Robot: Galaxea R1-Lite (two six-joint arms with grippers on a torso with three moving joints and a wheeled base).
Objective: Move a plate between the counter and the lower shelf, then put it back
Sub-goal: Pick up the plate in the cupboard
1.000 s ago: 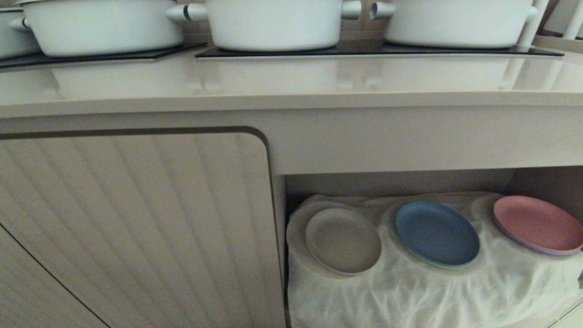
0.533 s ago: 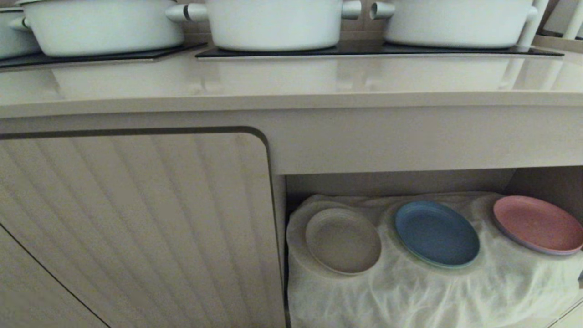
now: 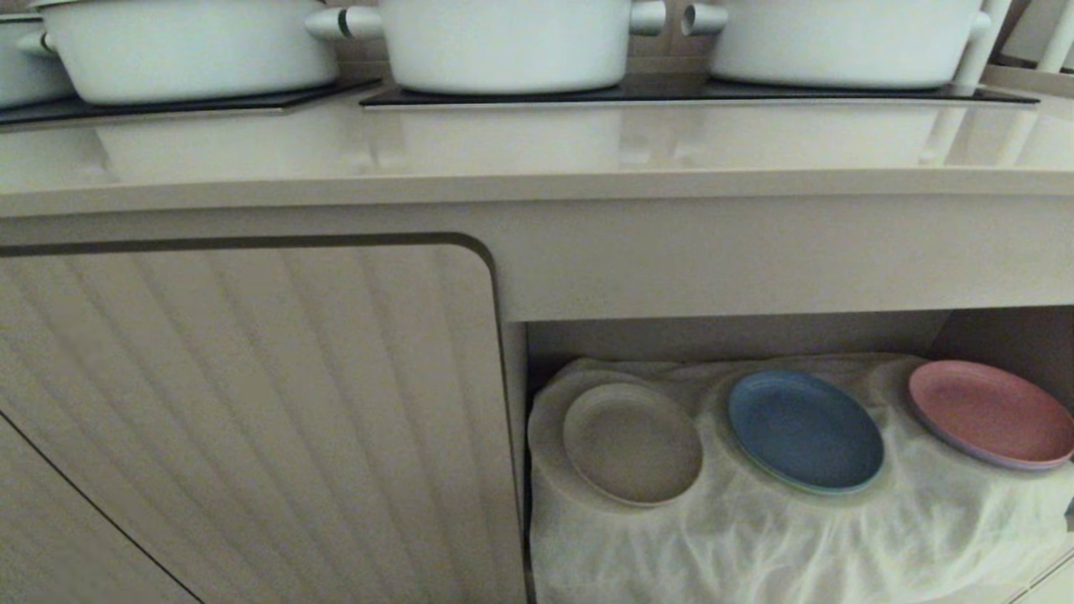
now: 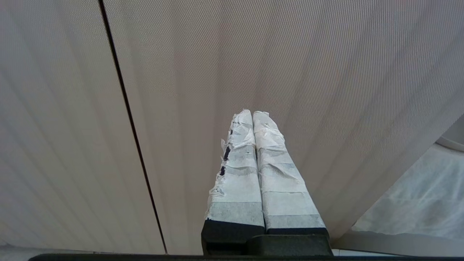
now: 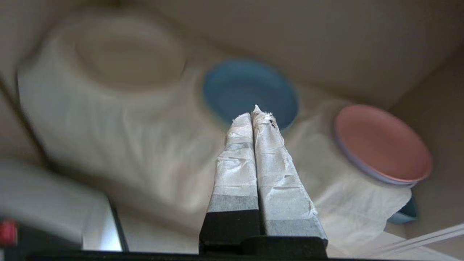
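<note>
While the long pale desk (image 3: 537,143) fills the top of the head view, four white pots (image 3: 503,42) stand on black glass panels (image 3: 696,92) along its back edge. Under the desk, on the left, is a big ribbed cabinet door (image 3: 243,419). Right of the door is the lower shelf (image 3: 738,335), and its floor is covered by a wrinkly white cloth (image 3: 755,537).

Three plates lie on the cloth in a row. The plate (image 3: 632,443) is cream and sits at the left end of the shelf, next to the wall by the door. The blue plate (image 3: 805,430) is in the middle. The pink plate (image 3: 990,413) is at the right end.

The right tool (image 5: 255,112) has its two taped fingers pressed together and holds nothing. It is in front of the shelf and points at the blue plate's near edge. The cream plate lies off to one side of it, well apart.

The left tool (image 4: 252,115) also has its fingers together. It is empty and faces the cabinet door.
</note>
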